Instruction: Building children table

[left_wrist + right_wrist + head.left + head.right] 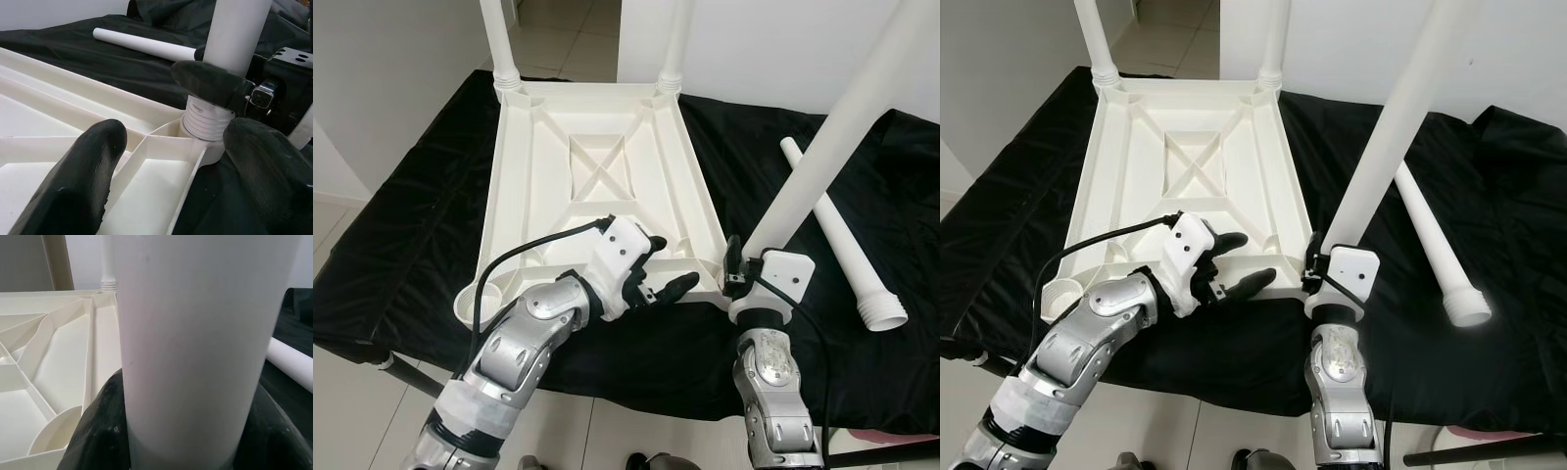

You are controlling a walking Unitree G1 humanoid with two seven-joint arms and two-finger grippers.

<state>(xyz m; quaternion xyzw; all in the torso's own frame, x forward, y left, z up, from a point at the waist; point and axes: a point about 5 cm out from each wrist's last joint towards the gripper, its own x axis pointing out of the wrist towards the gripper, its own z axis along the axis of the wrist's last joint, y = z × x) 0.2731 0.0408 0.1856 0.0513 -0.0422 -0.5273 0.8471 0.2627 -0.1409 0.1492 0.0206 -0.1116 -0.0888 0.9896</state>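
Third leg at near-right corner socket of inverted table top; two legs fitted, one loose.

Lower right of frame: right gripper (736,266) clamped round white leg (822,147) just above its threaded end, forearm rising near-vertical, leg tilted toward upper right, end seated in corner socket (203,147), apparently held for screwing in. Lower centre: left gripper (658,279), fingers (73,181) spread and holding nothing, resting over near rim beside that corner, probably to steady the piece; silver forearm bent in from lower left. Centre: table top (597,166) underside up on black-draped worktop (401,245). Right: spare leg (837,240) lying flat, well apart. Top: far legs (499,44) upright in far corners. Empty near-left socket (480,299) awaiting last leg.
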